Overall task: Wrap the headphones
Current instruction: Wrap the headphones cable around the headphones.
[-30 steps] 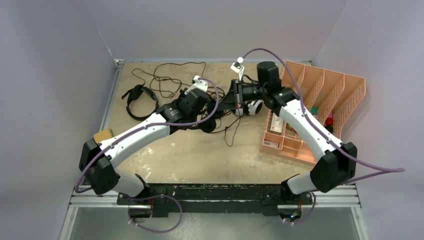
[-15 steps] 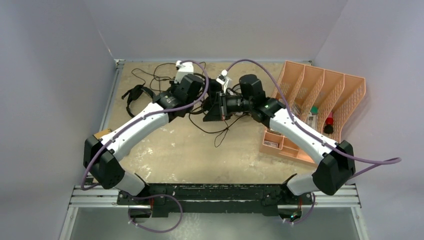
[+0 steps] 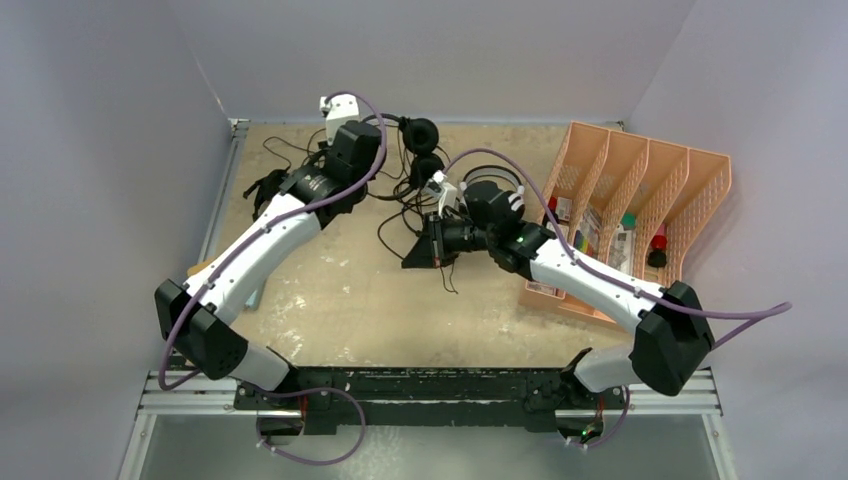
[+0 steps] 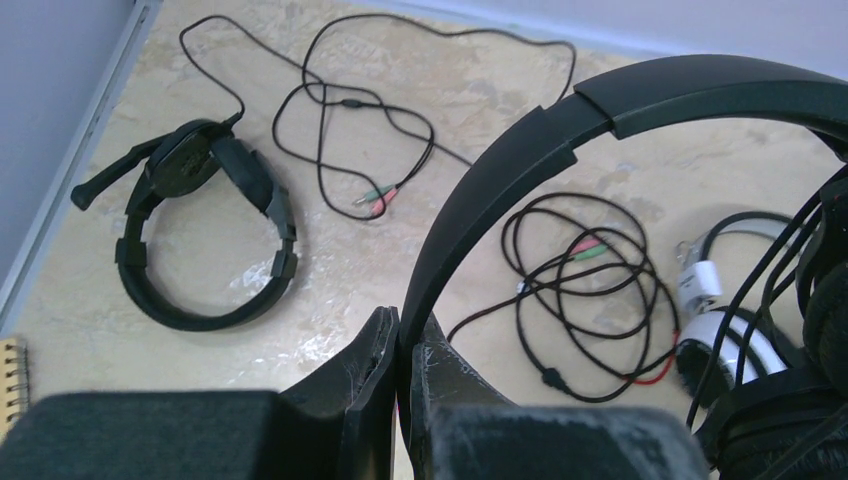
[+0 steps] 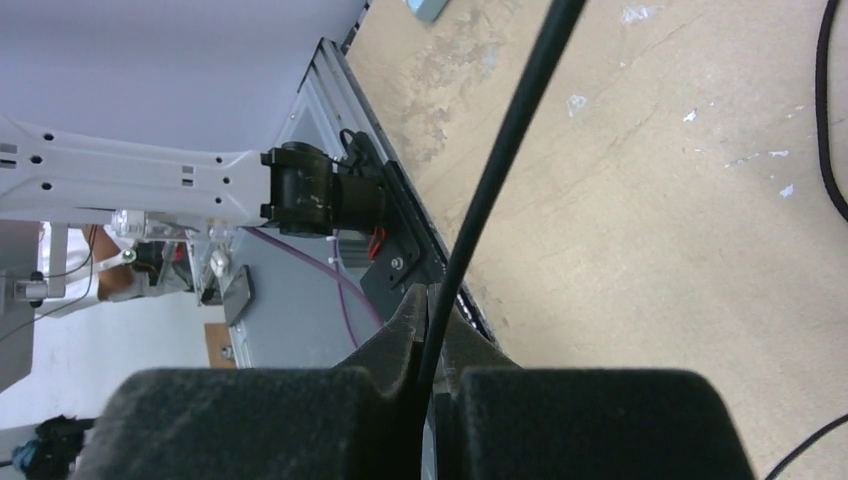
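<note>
My left gripper (image 3: 385,150) (image 4: 403,325) is shut on the headband (image 4: 520,170) of the black round-padded headphones (image 3: 421,135) and holds them up over the back of the table. My right gripper (image 3: 410,258) (image 5: 430,300) is shut on a thin black cable (image 5: 500,150), stretched taut above the table. The white-and-black headphones (image 3: 497,195) (image 4: 730,345) lie by the right arm, partly hidden. The other black headset (image 3: 265,187) (image 4: 200,230), with a boom arm, lies flat at the back left, its cable (image 4: 350,130) loose behind it.
An orange divided organizer (image 3: 650,190) with small items stands at the right. A coil of black cable with coloured plugs (image 4: 590,270) lies mid-table. A spiral notebook (image 3: 205,270) sits at the left edge. Grey walls enclose three sides.
My left gripper has swung back and left, carrying the black headphones up. My right gripper has moved left and toward the front, drawing the cable out.
</note>
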### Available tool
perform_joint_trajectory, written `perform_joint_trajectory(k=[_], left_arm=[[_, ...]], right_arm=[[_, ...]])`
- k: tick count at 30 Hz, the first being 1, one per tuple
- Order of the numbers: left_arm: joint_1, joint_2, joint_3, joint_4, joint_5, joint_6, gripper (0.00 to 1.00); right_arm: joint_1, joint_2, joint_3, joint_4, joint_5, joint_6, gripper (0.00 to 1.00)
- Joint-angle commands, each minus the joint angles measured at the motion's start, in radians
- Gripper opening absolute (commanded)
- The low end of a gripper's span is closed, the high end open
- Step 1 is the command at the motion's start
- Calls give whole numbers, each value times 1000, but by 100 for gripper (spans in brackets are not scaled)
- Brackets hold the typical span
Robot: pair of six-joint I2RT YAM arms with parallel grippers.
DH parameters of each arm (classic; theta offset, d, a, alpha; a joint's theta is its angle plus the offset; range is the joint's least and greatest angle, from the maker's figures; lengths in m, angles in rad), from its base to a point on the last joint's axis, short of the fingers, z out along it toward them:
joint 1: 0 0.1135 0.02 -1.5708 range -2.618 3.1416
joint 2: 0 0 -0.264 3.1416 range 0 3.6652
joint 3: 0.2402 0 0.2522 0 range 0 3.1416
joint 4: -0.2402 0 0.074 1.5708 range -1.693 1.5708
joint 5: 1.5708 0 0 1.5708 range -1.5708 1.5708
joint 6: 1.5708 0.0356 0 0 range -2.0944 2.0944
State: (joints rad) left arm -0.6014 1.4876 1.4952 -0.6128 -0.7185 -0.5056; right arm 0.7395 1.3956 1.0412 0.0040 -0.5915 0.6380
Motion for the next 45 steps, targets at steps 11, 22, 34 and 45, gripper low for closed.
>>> perform_joint_trajectory(k=[11,22,34,45], left_arm=[[49,-120,149,74,252,-76,0],[75,-181,134,112,372,-101,0],[97,-265,62,201,512,-133,0],[100,-351,-12,312,854,-24,0]], right_arm=[[5,-54,-110,168,19,25,0],[5,-113,-212,209,37,21,0],[3,-214,-345,340,146,-44,0],[-98,-231,-366,318,66,-46,0]])
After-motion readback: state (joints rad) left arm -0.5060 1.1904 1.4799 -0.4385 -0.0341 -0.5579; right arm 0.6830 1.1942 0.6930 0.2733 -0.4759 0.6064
